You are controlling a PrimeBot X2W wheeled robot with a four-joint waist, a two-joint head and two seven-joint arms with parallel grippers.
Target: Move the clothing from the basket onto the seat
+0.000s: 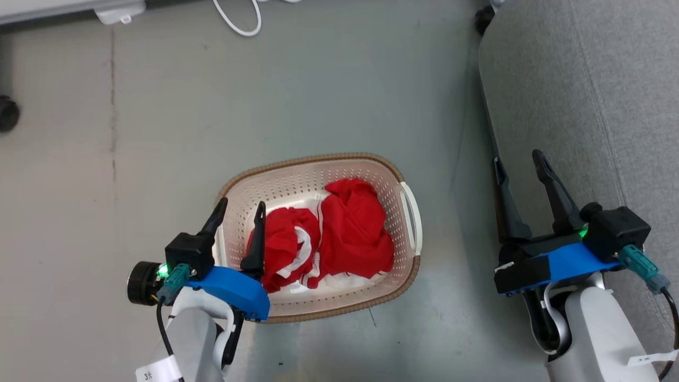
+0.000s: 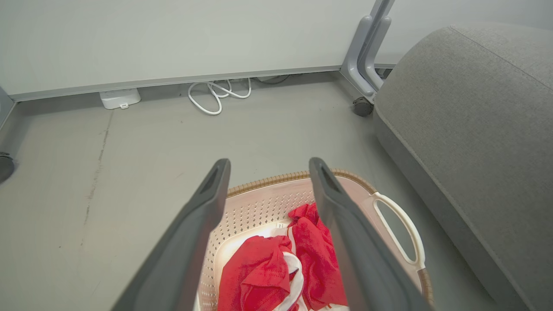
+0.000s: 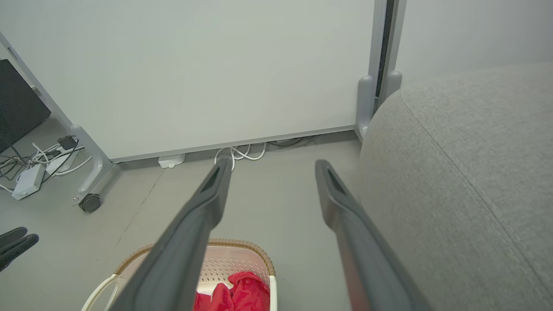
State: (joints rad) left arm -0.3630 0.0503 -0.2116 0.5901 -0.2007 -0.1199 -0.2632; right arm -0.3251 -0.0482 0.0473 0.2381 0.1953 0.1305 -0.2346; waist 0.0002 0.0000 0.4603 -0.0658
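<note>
While left hand (image 1: 242, 202) and right hand (image 1: 517, 156) gape empty | basket (image 1: 318, 158) on grey floor (image 1: 318, 95) (cable (image 1: 238, 24) by partition (image 2: 173, 39))

You see soft red cloth clothing (image 1: 339, 233) in a perforated cream plastic basket (image 1: 297, 180), beside a matt grey woven-fabric seat (image 1: 599, 106).

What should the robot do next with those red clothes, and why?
Probably lower the left gripper into the basket onto the red clothes: its fingers stand open over the basket, holding nothing, and the clothes have not reached the seat.
</note>
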